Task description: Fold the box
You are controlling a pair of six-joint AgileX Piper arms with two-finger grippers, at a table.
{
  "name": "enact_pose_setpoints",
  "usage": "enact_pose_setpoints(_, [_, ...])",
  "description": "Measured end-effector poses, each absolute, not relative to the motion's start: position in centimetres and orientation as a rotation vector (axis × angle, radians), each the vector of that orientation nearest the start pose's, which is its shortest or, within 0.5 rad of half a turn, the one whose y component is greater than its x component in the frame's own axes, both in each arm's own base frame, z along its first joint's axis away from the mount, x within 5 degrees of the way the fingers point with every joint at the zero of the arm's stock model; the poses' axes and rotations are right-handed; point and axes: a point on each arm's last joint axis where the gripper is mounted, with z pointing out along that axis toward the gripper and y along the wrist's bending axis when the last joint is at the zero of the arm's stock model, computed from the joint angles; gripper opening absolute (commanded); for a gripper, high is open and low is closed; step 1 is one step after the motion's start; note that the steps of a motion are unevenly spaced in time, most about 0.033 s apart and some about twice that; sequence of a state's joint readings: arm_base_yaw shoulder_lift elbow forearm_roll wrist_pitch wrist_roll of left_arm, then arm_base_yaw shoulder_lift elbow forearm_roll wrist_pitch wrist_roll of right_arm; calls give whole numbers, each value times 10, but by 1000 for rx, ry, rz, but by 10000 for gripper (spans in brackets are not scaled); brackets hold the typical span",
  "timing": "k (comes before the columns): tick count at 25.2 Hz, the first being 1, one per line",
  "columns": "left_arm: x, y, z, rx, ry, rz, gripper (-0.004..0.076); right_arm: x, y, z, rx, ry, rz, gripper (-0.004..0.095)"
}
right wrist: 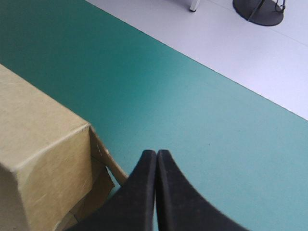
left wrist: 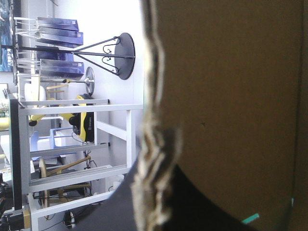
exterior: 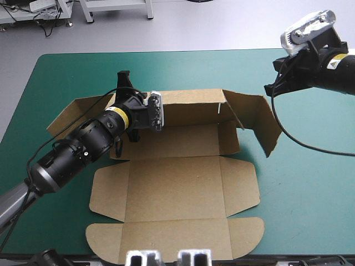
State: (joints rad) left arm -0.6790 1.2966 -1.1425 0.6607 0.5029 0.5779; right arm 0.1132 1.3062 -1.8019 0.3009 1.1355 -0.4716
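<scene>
One teal-green cover (exterior: 166,61) carries the brown box (exterior: 177,188), its lid flat and its back and side walls raised. The left gripper (exterior: 124,83) pinches the back wall (exterior: 188,102), board between its black fingers. The right gripper (right wrist: 157,159), fingers pressed together on nothing, hovers with the box's raised corner just beside it.

Pretty sure this is a robotics lab. Two black robot arms (exterior: 83,147) reach over a table (exterior: 66,72) with a teal-green cover. There's bare grey floor (exterior: 222,27), white metal-frame benches (exterior: 89,12) with cables (exterior: 47,23) trailing underneath, and blue boxes (left wrist: 57,24) stacked on a rack.
</scene>
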Motion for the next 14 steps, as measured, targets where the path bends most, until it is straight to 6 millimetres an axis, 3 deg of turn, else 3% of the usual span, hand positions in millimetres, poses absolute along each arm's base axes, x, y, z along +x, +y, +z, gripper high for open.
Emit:
enact_pose_setpoints(7, [233, -158, 339, 1608, 1251, 654, -10, 302, 57, 479, -641, 2202, 172, -25])
enact_pose_setpoints(14, [232, -158, 332, 1543, 1303, 609, -10, 338, 62, 447, -611, 2308, 226, -25])
